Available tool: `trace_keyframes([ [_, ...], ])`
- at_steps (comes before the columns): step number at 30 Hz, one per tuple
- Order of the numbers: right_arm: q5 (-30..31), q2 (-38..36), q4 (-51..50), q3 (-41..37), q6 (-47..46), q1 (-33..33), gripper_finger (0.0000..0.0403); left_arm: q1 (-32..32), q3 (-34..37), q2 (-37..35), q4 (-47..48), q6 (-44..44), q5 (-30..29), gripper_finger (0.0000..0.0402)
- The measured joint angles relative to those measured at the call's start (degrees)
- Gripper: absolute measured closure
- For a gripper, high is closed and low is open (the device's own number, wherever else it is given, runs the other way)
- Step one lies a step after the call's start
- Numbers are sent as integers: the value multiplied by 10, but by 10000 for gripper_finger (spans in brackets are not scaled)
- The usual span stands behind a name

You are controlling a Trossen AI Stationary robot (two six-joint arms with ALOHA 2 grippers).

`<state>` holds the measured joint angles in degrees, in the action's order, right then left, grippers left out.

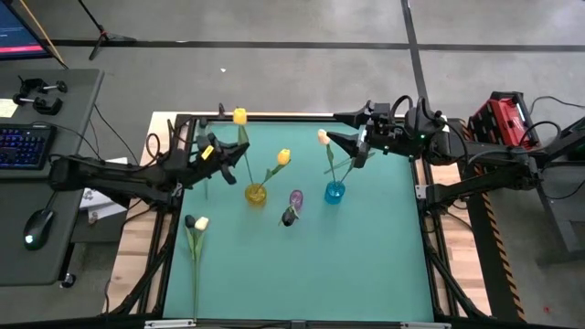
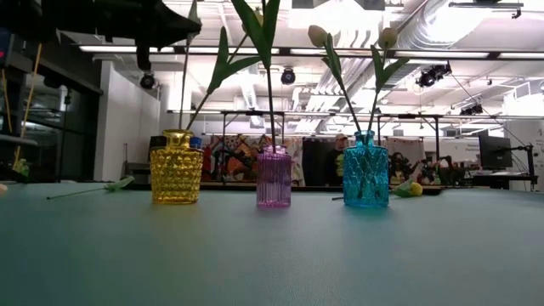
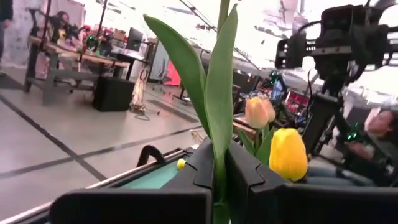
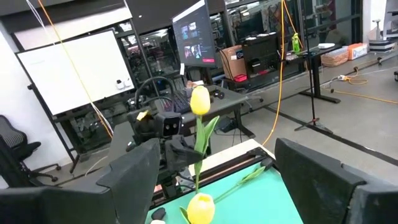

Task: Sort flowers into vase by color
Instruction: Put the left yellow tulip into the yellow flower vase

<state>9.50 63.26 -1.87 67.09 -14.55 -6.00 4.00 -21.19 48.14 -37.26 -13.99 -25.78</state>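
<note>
Three glass vases stand in a row: yellow (image 1: 256,193) (image 2: 177,167), purple (image 1: 295,198) (image 2: 274,177) and blue (image 1: 335,192) (image 2: 366,170). My left gripper (image 1: 228,153) (image 3: 217,177) is above the yellow vase, shut on a yellow tulip (image 1: 239,116) (image 4: 199,99). A second yellow tulip (image 1: 283,156) stands in that vase. A dark tulip (image 1: 290,217) is in the purple vase and peach tulips (image 1: 323,137) (image 2: 317,36) in the blue one. My right gripper (image 1: 336,128) (image 4: 217,180) is open beside the peach tulips. Four more flowers (image 1: 196,224) lie flat on the mat. My left gripper pinches the yellow tulip's stem and leaf (image 3: 217,163) between its two shut fingers, about midway down, coming level from the table's left and lying across the stem. The tulip stands nearly upright, head above the fingers. Its thin lower stem (image 2: 184,85) runs down into the yellow vase's mouth.
The green mat (image 1: 302,274) has free room on its near half. Two of the lying flowers' stems (image 1: 195,274) run toward the near edge at left. A desk with a keyboard (image 1: 23,146) stands left of the table, and red equipment (image 1: 498,114) right of it.
</note>
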Motion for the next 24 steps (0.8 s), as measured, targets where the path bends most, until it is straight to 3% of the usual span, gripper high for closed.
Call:
trace_keyframes([
  [4, 0, 0, 0, 0, -1, 0, 96, 0, 0, 0, 19, 34, 3, 401],
  [13, 0, 0, 5, 0, -5, 0, 96, -1, 0, 5, 62, 70, 74, 386],
  [19, 0, 0, 34, 0, -4, 0, 96, 0, -1, -9, 62, 88, 75, 317],
  [24, 0, 0, 35, 0, -4, 0, 96, 0, -11, -30, 115, 70, 74, 243],
])
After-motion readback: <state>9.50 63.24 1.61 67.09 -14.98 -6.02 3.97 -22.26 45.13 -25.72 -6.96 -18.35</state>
